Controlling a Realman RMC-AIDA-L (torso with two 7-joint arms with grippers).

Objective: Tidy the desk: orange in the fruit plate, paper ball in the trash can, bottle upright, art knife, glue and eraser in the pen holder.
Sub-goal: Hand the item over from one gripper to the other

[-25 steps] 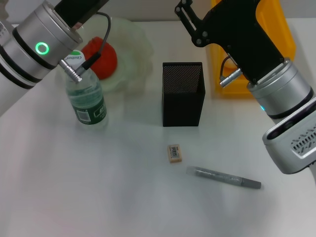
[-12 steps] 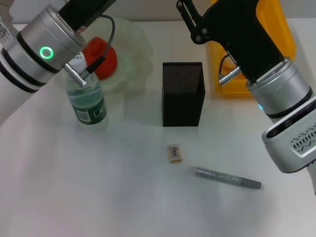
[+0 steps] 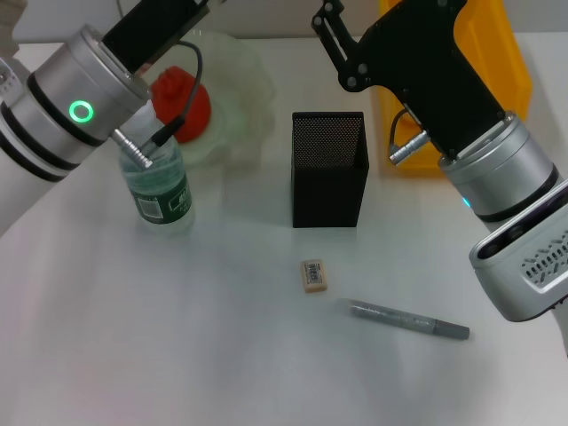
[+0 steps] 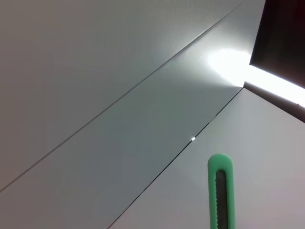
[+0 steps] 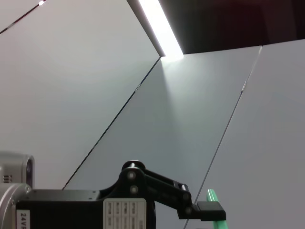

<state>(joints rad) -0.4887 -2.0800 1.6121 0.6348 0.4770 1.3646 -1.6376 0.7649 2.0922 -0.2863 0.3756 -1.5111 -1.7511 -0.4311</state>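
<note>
White desk — bottle [image 3: 158, 182] upright, green label text unreadable.

- White desk top [image 3: 177, 355]: a plain, matt surface filling the head view from near edge to far edge.
- Ceiling panels [image 4: 95, 71]: pale grey sheets seen in both wrist views, divided by thin dark seams [image 4: 157, 174] running diagonally.
- Light strip [image 4: 279, 87]: a bright band set along a panel edge, bordered by a dark recess [image 4: 286, 38]; also visible from the right wrist [image 5: 159, 26].

Eraser [image 3: 314, 274] and grey glue [image 3: 408, 320] flat on desk.
</note>
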